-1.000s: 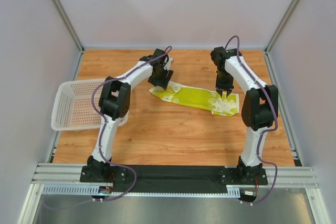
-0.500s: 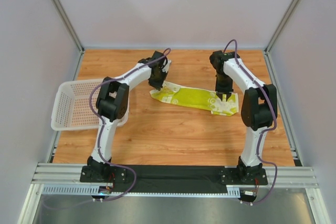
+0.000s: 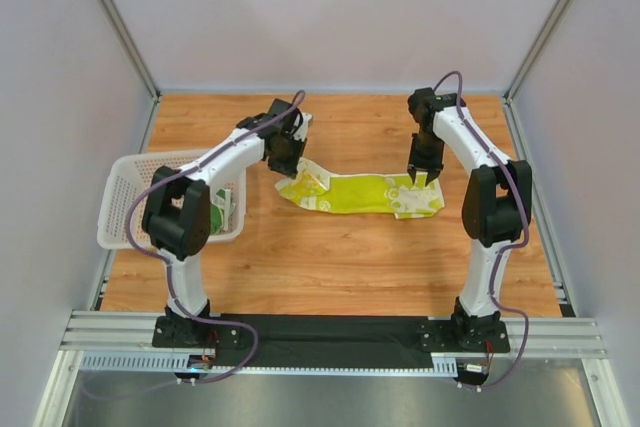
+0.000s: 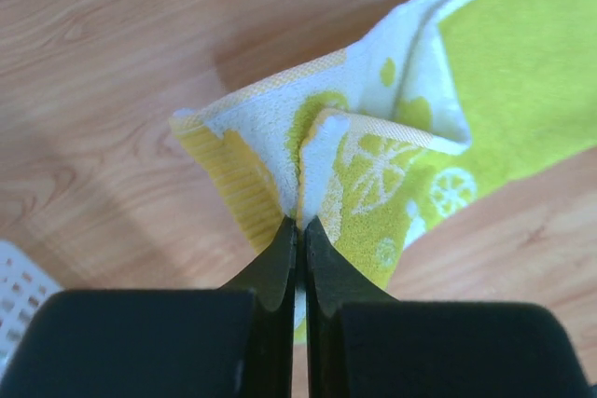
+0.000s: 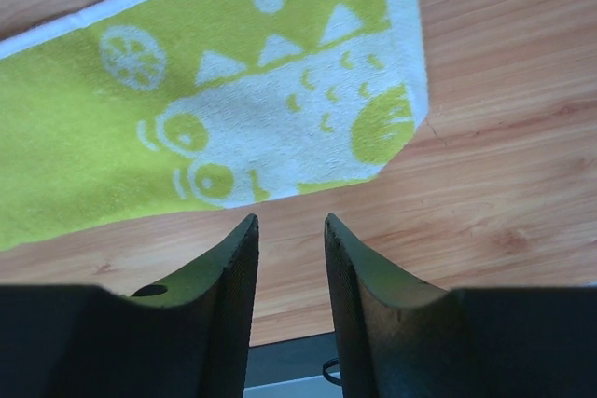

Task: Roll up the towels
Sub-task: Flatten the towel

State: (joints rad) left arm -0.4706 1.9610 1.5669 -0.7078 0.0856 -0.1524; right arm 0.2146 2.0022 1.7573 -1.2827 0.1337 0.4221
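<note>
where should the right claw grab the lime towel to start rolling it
Probably the free right end, at its white-edged corner, coming straight down: the lime towel lies flat there, so only a top pinch gathers it. The left claw holds the other end.

High rear camera looking down on table (image 3: 330, 247), wrist cameras close over apparently the same towel (image 3: 365, 194)
</note>
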